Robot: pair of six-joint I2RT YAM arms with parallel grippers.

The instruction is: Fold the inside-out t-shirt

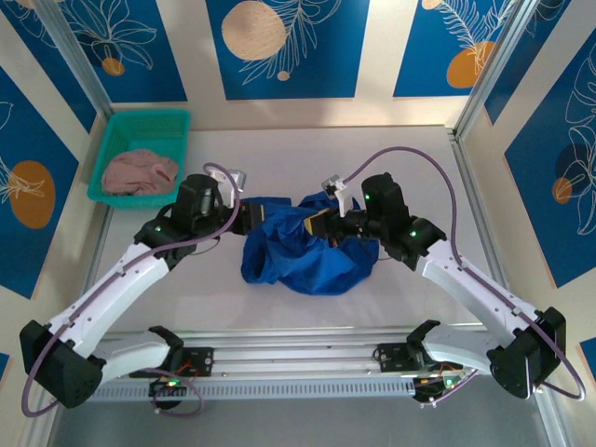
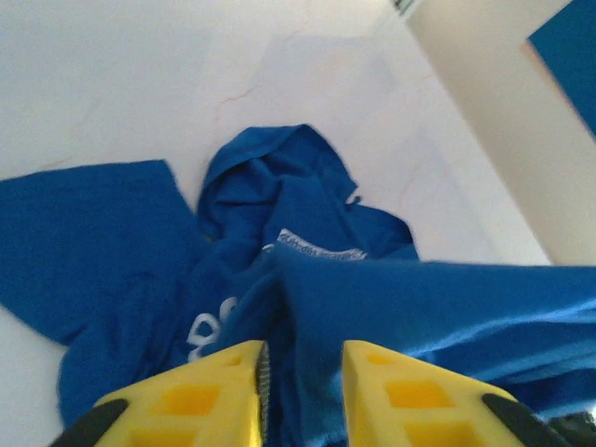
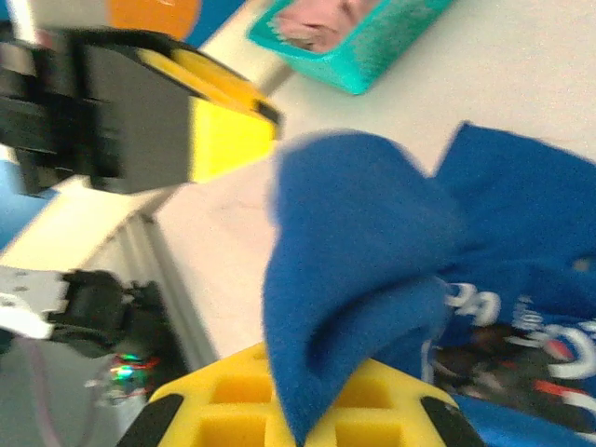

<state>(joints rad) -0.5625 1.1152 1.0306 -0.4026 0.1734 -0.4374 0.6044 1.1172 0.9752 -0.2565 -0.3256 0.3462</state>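
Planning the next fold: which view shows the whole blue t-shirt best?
Top external: it frames the t-shirt as one bunched heap. Left wrist shows a fold between the parted jaws of the left gripper; right wrist shows a fold pinched in the right gripper, plus print.

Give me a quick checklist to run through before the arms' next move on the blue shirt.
1. Right fingers shut on a flap of the t-shirt: ok.
2. Left fingers gripping the cloth between them: not ok.
3. T-shirt lying flat: not ok, bunched in a heap.
4. Pink garment in the basket, apart from the t-shirt: ok.
5. Bare table beside the t-shirt for spreading: ok.
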